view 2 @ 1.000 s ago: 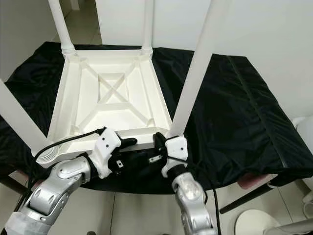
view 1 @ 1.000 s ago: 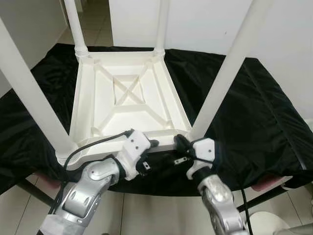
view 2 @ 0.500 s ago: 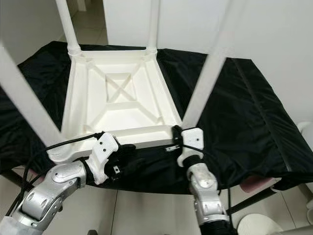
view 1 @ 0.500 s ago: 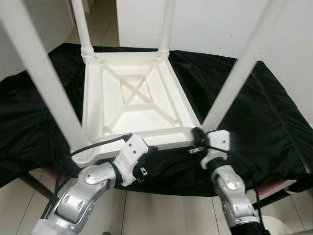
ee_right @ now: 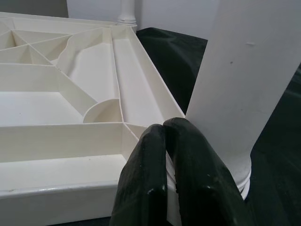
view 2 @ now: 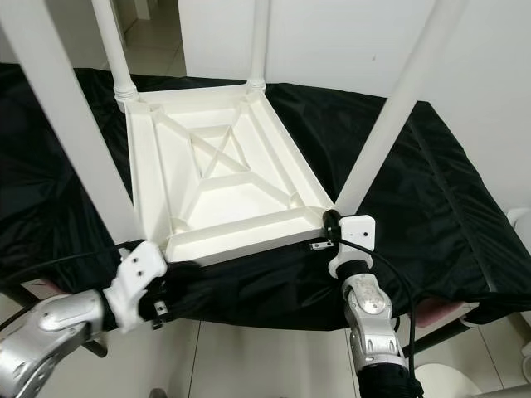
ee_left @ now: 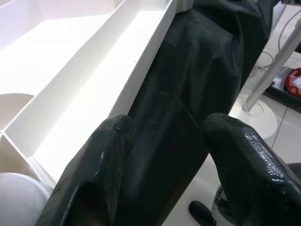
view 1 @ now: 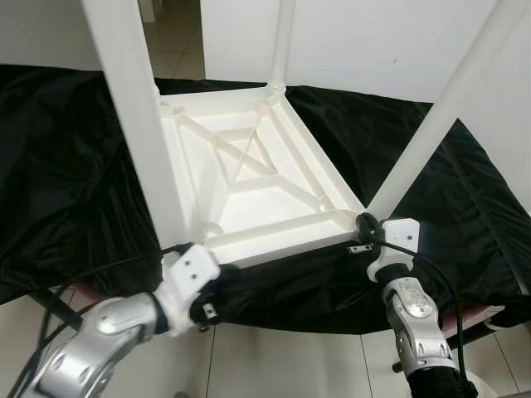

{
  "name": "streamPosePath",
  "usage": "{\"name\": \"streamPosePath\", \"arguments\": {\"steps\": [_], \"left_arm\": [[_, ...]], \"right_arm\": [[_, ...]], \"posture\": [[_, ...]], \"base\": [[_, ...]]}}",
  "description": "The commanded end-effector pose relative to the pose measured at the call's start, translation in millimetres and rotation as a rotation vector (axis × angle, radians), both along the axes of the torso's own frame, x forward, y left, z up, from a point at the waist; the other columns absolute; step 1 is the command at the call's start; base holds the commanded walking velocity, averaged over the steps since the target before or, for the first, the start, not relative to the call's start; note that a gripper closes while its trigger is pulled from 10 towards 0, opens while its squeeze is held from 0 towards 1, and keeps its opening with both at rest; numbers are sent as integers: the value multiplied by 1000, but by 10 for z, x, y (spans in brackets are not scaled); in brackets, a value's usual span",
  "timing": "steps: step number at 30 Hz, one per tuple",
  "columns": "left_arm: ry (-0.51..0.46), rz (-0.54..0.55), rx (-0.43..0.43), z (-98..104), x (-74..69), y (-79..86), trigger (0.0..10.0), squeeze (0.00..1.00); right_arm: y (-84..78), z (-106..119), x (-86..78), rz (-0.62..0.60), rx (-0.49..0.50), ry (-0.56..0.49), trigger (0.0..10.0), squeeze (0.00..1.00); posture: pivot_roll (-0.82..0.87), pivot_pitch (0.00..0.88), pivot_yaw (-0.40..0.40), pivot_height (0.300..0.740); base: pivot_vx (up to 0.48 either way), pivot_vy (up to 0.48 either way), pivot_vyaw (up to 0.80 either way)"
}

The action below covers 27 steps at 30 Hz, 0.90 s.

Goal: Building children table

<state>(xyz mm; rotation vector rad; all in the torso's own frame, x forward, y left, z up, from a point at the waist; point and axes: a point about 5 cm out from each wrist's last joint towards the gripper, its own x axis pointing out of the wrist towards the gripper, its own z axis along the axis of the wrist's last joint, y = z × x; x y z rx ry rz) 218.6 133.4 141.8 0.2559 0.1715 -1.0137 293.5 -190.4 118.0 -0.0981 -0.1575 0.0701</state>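
A white plastic children's table (view 1: 282,236) lies upside down on a black cloth, its ribbed underside facing up. Its white legs stand upright, one at the near left (view 1: 137,116) and one at the near right (view 1: 440,108). My right gripper (view 1: 363,225) is shut, its fingertips (ee_right: 150,155) pressed against the near right corner beside that leg's base. My left gripper (view 1: 220,278) is open just below the near rim by the left leg. Black cloth shows between its fingers (ee_left: 108,155), and the rim (ee_left: 136,75) runs alongside.
The black cloth (view 1: 465,191) covers a larger work table and hangs over its front edge. A white wall stands behind, and tiled floor (view 1: 282,365) lies below. A white round stand base (ee_left: 256,110) and a red object (ee_left: 294,84) sit on the floor.
The upturned table has turned on the cloth, its near right corner swinging right with my right gripper on it. My left gripper has moved to the left of where it was.
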Motion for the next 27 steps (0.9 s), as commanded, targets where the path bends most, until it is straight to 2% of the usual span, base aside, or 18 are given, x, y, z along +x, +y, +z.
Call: {"name": "streamPosePath", "arguments": {"steps": [1, 2, 3, 4, 7, 9, 10, 11, 12, 13, 15, 18, 21, 23, 24, 25, 26, 27], "left_arm": [[34, -196, -3, 23, -109, -31, 10000, 0], [44, -193, 11, 13, -122, 18, 10000, 0], [71, -171, 37, 12, -131, 143, 10000, 0], [71, -171, 37, 12, -131, 143, 10000, 0], [132, -96, 107, 39, -137, 481, 10000, 0], [132, -59, 138, 63, -131, 603, 10000, 0], [132, -59, 138, 63, -131, 603, 10000, 0], [127, -30, 169, 101, -126, 715, 10000, 0], [127, -30, 169, 101, -126, 715, 10000, 0], [122, 4, 192, 152, -122, 818, 10000, 0], [114, 40, 209, 200, -111, 914, 10000, 0], [109, 62, 219, 231, -107, 973, 10000, 0], [84, 163, 263, 289, -34, 1230, 10000, 0], [79, 183, 269, 312, -15, 1297, 10000, 0], [51, 257, 285, 359, 68, 1431, 10000, 0], [51, 257, 285, 359, 68, 1431, 10000, 0], [6, 321, 305, 412, 149, 1552, 10000, 0], [6, 321, 305, 412, 149, 1552, 10000, 0]], "right_arm": [[-104, -45, -16, -47, 10, 16, 10000, 0], [-99, -44, -10, -46, 12, 15, 10000, 0], [-58, -42, 0, -35, 16, 12, 10000, 0], [-58, -42, 0, -35, 16, 12, 10000, 0], [50, -51, 25, -11, 24, 6, 10000, 0], [78, -62, 36, -3, 29, 5, 10000, 0], [78, -62, 36, -3, 29, 5, 10000, 0], [103, -71, 48, 7, 27, 7, 10000, 0], [103, -71, 48, 7, 27, 7, 10000, 0], [122, -72, 57, 15, 28, 7, 10000, 0], [135, -69, 66, 21, 25, 6, 10000, 0], [143, -66, 73, 25, 23, 4, 10000, 0], [152, -61, 86, 29, 30, 0, 10000, 0], [158, -60, 91, 30, 32, -1, 10000, 0], [175, -58, 94, 40, 31, -3, 10000, 0], [175, -58, 94, 40, 31, -3, 10000, 0], [200, -60, 94, 55, 30, -3, 10000, 0], [200, -60, 94, 55, 30, -3, 10000, 0]], "posture": [[71, 77, -48, 740], [71, 77, -48, 740], [81, 86, -44, 740], [81, 86, -44, 740], [88, 90, -41, 740], [98, 93, -38, 740], [98, 93, -38, 740], [98, 93, -36, 740], [98, 93, -36, 740], [98, 93, -31, 740], [101, 95, -31, 740], [101, 95, -30, 740], [102, 95, -28, 740], [103, 93, -26, 740], [102, 92, -24, 740], [102, 92, -24, 740], [101, 92, -21, 740], [101, 92, -21, 740]], "base": [[0, 0, 0], [0, 0, 0], [0, 0, 0], [0, 0, 0], [0, 0, 0], [0, 0, 0], [0, 0, 0], [0, 0, 0], [0, 0, 0], [0, 0, 0], [0, 0, 0], [0, 0, 0], [0, 0, 0], [0, 0, 0], [0, 0, 0], [0, 0, 0], [0, 0, 0], [0, 0, 0]]}}
